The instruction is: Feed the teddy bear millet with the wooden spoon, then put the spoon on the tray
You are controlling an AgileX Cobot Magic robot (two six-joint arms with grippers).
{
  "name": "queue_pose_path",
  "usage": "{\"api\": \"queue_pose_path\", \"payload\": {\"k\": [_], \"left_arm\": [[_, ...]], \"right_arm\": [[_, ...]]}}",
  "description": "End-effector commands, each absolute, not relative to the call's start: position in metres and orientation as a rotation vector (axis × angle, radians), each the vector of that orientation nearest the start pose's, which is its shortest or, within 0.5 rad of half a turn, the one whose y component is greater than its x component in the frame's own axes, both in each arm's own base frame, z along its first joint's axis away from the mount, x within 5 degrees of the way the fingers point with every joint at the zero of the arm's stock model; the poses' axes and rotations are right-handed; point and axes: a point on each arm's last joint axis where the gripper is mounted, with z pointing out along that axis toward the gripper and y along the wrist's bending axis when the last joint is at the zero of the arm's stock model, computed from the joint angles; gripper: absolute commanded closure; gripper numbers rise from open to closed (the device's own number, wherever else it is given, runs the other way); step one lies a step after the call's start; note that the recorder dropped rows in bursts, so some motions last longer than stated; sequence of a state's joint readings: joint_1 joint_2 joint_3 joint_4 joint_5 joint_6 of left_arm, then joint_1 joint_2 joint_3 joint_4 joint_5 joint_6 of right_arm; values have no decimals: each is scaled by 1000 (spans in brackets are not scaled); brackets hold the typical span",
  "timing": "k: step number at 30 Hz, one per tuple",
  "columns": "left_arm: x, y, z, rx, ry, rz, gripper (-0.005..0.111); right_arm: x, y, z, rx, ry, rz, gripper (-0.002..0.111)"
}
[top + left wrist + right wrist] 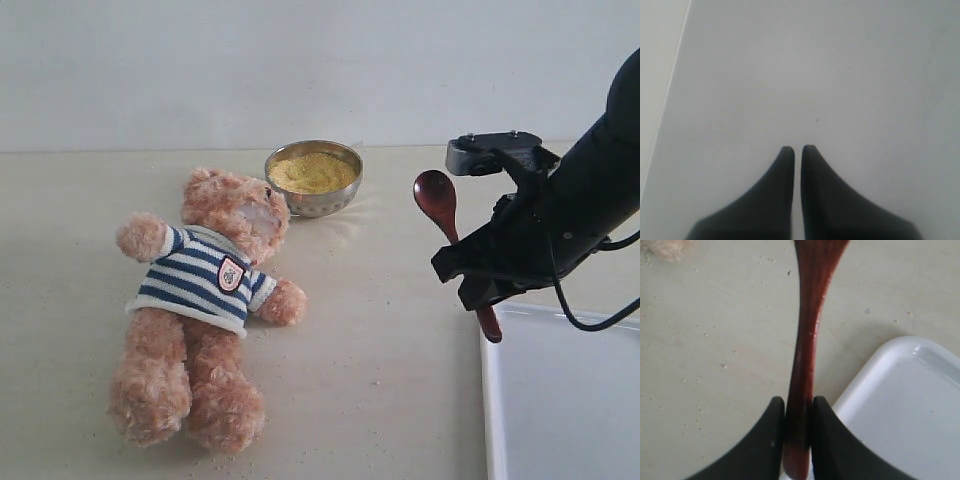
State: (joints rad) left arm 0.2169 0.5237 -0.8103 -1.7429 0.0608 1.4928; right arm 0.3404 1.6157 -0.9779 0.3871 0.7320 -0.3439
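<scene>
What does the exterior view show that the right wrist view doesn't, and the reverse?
Only the exterior view: the small shiny metal bowl of yellow millet, the fluffy light-brown teddy bear in full, lying on its back in a striped shirt, and the oval bowl of the slim dark reddish-brown wooden spoon.
Only the right wrist view: the right arm's black fingers pinched on the spoon's handle, close up, beside the rounded corner of the flat white tray.
Both: the spoon, the tray and the beige table.
</scene>
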Motion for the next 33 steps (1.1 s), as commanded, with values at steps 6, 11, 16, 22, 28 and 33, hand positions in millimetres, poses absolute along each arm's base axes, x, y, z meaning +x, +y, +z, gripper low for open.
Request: {"api": "queue_pose_path", "payload": {"k": [6, 11, 16, 22, 28, 33], "left_arm": [[82, 19, 368, -339, 1309, -52, 102], [70, 16, 347, -305, 1311, -22, 102], [70, 16, 323, -289, 1361, 10, 102], [77, 7, 298, -219, 1441, -77, 102], [81, 5, 273, -206, 1515, -105, 102], [82, 6, 251, -273, 1574, -138, 102]], "right_arm": [[279, 123, 211, -615, 2739, 425, 108], [281, 123, 211, -607, 2722, 419, 108], [281, 123, 211, -607, 2722, 419, 108], [279, 123, 211, -616, 2737, 422, 108], [277, 121, 204, -597, 2729, 406, 108], [277, 120, 203, -595, 2729, 404, 108]]}}
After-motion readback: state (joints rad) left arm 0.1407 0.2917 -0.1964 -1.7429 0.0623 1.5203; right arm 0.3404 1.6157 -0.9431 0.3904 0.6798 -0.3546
